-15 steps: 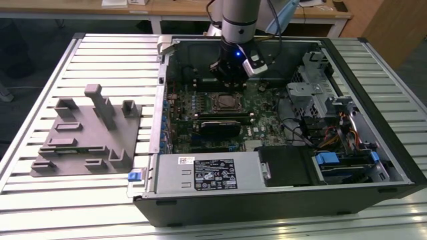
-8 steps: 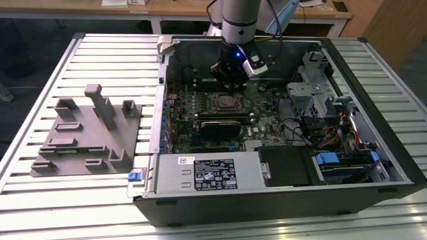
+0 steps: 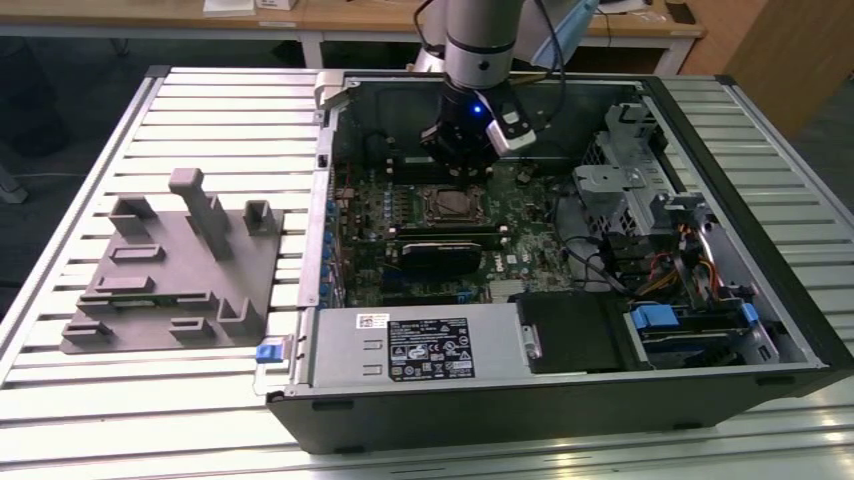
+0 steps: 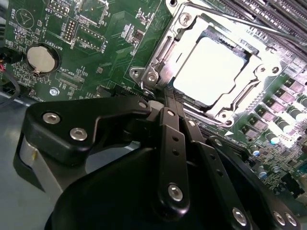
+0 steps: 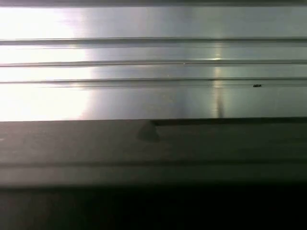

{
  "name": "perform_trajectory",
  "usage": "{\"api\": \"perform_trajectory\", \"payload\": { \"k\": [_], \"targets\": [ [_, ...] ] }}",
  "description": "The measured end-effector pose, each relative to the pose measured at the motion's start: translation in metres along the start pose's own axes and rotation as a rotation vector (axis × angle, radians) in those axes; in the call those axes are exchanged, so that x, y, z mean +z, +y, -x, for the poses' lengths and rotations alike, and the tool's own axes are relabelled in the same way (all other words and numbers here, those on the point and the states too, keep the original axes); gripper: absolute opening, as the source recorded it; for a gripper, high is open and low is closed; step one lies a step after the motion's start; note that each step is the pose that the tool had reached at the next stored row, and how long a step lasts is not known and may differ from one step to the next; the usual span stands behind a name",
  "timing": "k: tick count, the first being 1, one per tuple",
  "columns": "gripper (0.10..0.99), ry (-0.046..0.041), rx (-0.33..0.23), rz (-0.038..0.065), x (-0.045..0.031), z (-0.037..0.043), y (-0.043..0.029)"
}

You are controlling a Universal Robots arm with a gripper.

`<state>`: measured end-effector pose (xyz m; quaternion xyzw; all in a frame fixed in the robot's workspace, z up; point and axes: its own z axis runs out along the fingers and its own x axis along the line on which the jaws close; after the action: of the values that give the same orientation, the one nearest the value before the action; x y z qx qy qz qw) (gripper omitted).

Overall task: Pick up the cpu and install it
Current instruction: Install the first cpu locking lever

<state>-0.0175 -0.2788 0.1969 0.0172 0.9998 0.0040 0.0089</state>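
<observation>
We see the cpu (image 4: pixel 211 72) lying flat inside the motherboard socket (image 4: pixel 158 52), its pale top framed by the metal bracket. The gripper (image 4: pixel 165 103) hangs just beside the socket's edge, fingers pressed together and grasping nothing. In the exterior view the gripper (image 3: pixel 461 160) stands inside the open computer case (image 3: pixel 747 200) on the slatted worktop (image 3: pixel 80 400). We judge placement done; seating and latching remain to be confirmed.

Pale, seemingly silver-white cpu (image 4: pixel 210 72) on green motherboard (image 4: pixel 100 43).
</observation>
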Motion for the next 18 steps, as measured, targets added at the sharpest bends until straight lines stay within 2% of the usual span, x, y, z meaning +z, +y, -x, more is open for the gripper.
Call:
{"api": "perform_trajectory", "payload": {
  "k": [3,7,13,18],
  "targets": [
    [0.106,0.0012,0.0,0.013,-0.0004,0.0001,-0.0003],
    [0.106,0.0009,0.0,0.023,-0.0003,0.0004,0.0001],
    [0.106,0.001,0.0,0.029,-0.0021,0.0005,0.0002],
    [0.106,0.0021,0.0,0.028,-0.0102,0.0006,0.0001]
  ]
}}
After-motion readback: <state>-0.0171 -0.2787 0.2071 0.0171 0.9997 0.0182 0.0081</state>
